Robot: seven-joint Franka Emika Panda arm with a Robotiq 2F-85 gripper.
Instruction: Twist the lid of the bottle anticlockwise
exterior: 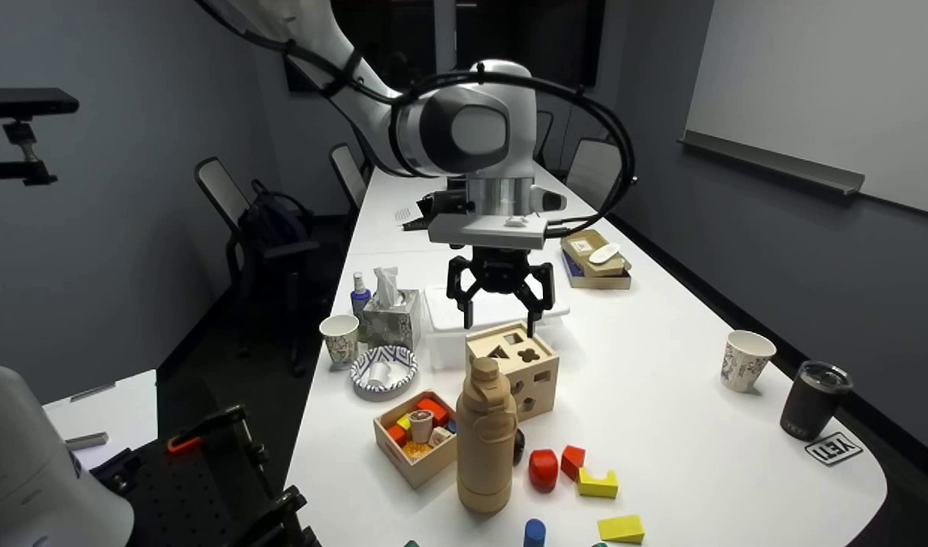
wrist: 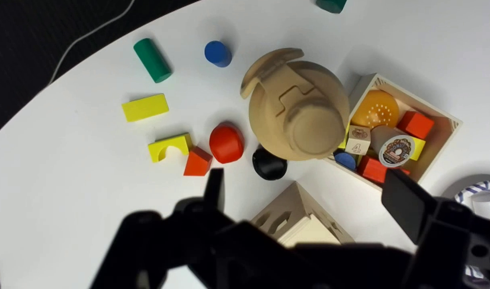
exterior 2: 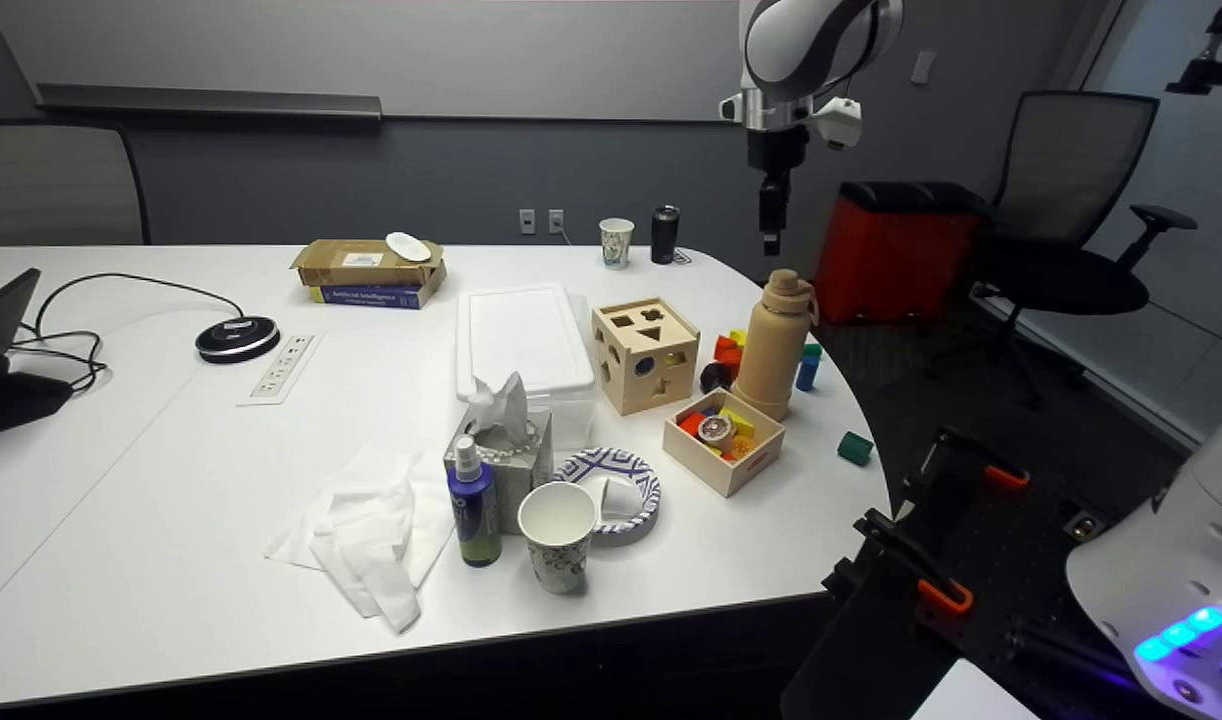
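Note:
The tan bottle (exterior: 485, 463) stands upright on the table; it also shows in an exterior view (exterior 2: 769, 355). Its lid (exterior: 484, 371) is the round tan cap on top, seen from above in the wrist view (wrist: 317, 127) and in an exterior view (exterior 2: 785, 284). A carry loop sits at its side. My gripper (exterior: 500, 322) is open and empty, pointing down, higher than the lid and apart from it. In the wrist view the bottle lies beyond the fingertips (wrist: 305, 178), and part of the wooden cube box shows between them. The gripper also shows in an exterior view (exterior 2: 772, 242).
The wooden cube box (exterior 2: 646, 355) and an open wooden tray of blocks (exterior 2: 723, 440) stand close to the bottle. A red pod (wrist: 226, 143), a black pod (wrist: 270, 163) and several blocks lie around it. A lidded plastic bin (exterior 2: 524, 340) and a tissue box (exterior: 392, 323) stand farther off.

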